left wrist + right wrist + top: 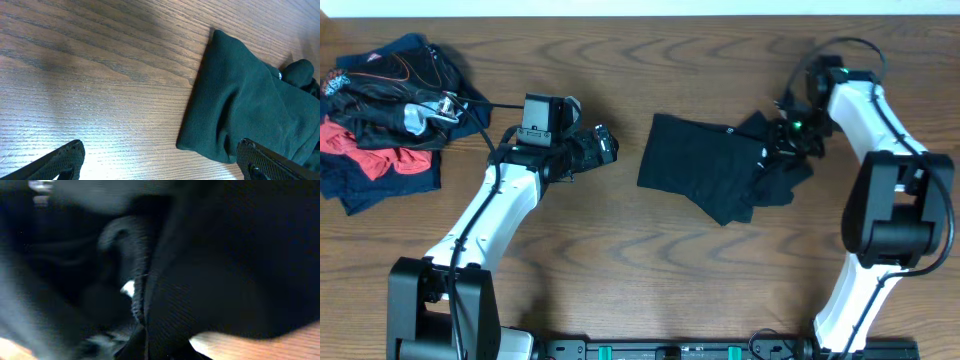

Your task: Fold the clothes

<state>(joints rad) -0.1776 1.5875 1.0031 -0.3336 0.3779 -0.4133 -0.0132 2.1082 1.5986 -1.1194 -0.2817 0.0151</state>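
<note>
Black T-shirt [210,280] cloth crowds the right wrist lens, bunched where the right fingers [788,135] pinch shut on it, a sliver of tabletop [280,345] below. In the left wrist view the left fingers [62,160] stand wide and empty, the T-shirt's folded edge near one tip. Overhead, the T-shirt lies mid-tabletop, its right side crumpled, and a pile [380,110] of red, navy and black clothes sits far left.
</note>
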